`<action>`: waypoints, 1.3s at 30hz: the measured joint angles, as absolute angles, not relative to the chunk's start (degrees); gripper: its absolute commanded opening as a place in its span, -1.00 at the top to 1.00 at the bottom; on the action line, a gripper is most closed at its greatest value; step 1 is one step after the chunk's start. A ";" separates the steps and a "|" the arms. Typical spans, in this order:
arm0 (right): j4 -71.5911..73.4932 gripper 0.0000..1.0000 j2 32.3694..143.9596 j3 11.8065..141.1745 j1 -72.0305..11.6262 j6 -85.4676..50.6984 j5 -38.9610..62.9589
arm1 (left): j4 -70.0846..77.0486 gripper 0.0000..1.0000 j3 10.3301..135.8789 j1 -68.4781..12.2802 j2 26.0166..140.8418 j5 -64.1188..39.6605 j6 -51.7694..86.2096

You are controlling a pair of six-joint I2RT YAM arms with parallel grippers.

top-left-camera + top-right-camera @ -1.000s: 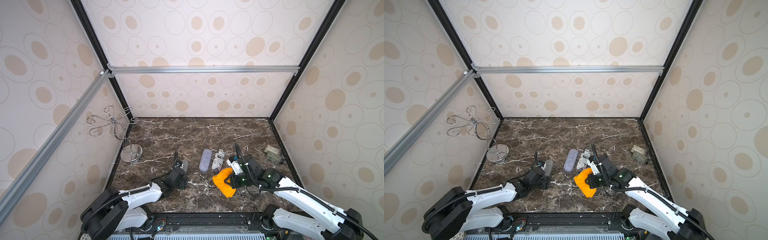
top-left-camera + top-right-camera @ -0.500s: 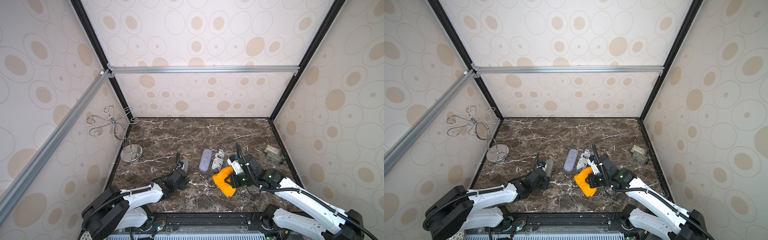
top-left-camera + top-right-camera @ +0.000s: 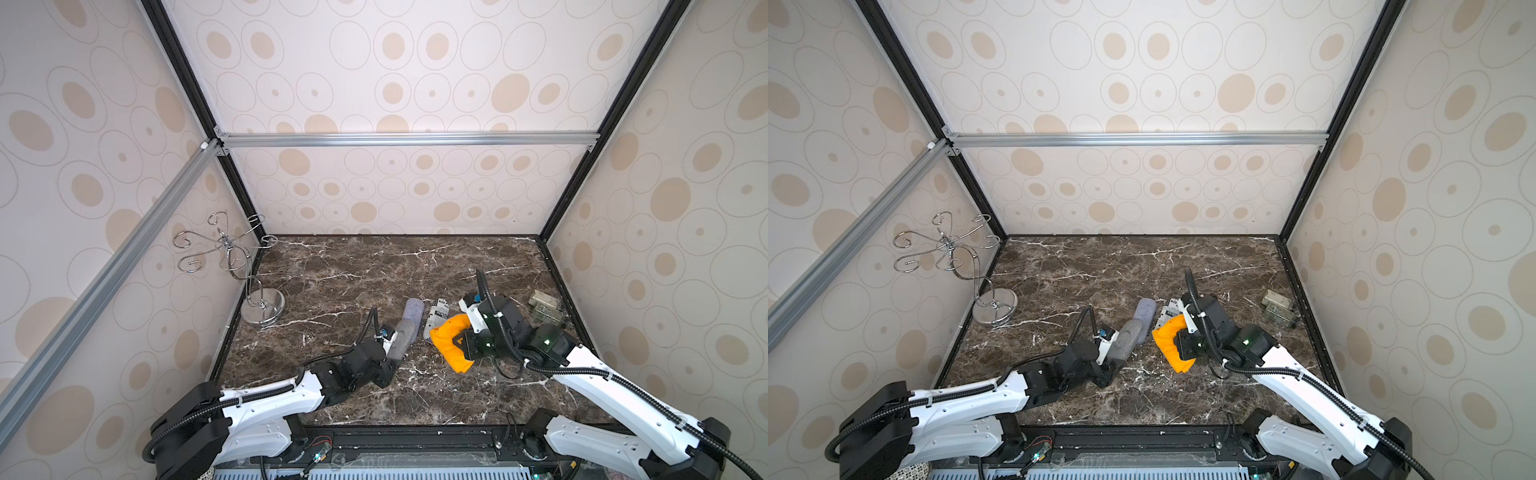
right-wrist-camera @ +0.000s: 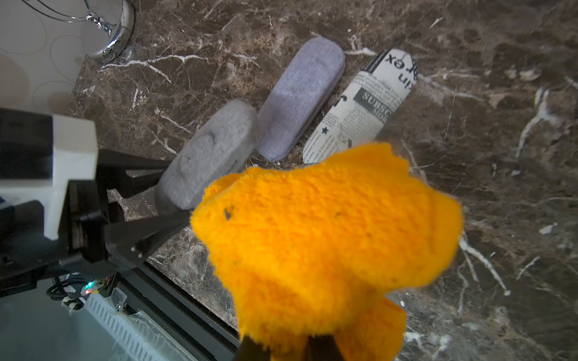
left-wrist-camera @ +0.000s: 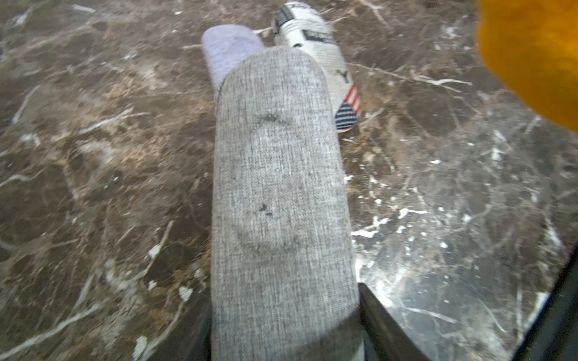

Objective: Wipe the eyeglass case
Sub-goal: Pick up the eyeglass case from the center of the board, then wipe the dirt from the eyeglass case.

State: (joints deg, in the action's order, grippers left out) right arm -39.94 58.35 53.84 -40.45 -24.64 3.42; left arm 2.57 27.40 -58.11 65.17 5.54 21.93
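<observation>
Both arms, seen from the console. My left gripper (image 3: 390,365) is clenched on the near end of the grey woven-fabric eyeglass case (image 3: 402,338), one dark finger (image 5: 381,322) pressed against each long side. The grey case (image 3: 1126,338) sits near the middle of the brown marble tabletop (image 3: 353,270), left of centre, with its free end pointing far and slightly right. In the left wrist view its top face (image 5: 281,203) carries a faint oval ring mark and a few dark specks.

The free end overlaps the near end of a lavender fabric eyeglass case (image 3: 414,311) lying flat on the marble. I cannot tell whether the two touch. In the right wrist view the grey case (image 4: 209,156) is blurred and lies just beside the lavender case (image 4: 303,100).

A white newspaper-print eyeglass case (image 3: 436,318) lies flat just right of the lavender one and roughly parallel to it. Its near end shows a flag pattern (image 5: 345,117).

My right gripper (image 3: 465,347) grasps a fluffy orange cloth (image 3: 449,343). The cloth (image 4: 328,234) bunches over the fingers, so I read them only as closed tight within it. It hangs just right of the grey case and apart from it, over the near end of the newspaper-print case.

A chrome wire stand with a round base (image 3: 262,309) is at the far left, against the wall. A small pale block-like object (image 3: 544,309) lies by the right wall, too small for me to identify.
</observation>
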 measured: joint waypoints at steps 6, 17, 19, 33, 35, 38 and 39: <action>-41.36 1.00 63.79 59.40 -40.45 -21.23 2.96 | 2.31 0.03 31.70 -64.31 68.16 5.26 19.40; -40.38 1.00 71.46 58.92 -40.45 -21.17 9.82 | 1.67 0.06 36.03 -72.90 74.02 15.59 15.97; -38.41 1.00 70.94 57.10 -40.45 -21.91 13.47 | 1.69 0.08 36.10 -73.19 74.52 16.56 15.53; -35.00 1.00 70.57 52.31 -37.67 -27.11 18.04 | 1.69 0.12 36.36 -74.17 75.50 18.68 14.02; -36.93 1.00 70.48 52.31 -35.62 -27.20 14.28 | 1.63 0.13 36.36 -74.37 75.05 18.65 14.02; -39.51 1.00 69.93 52.38 -34.30 -27.05 10.11 | 1.65 0.13 36.36 -74.59 73.89 18.63 14.02; -39.97 1.00 69.73 52.49 -34.30 -26.89 9.74 | 1.67 0.13 36.36 -74.65 73.56 18.61 14.02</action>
State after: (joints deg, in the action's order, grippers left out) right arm -39.97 69.73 52.49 -34.30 -26.89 9.74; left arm 1.67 36.36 -74.65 73.56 18.61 14.02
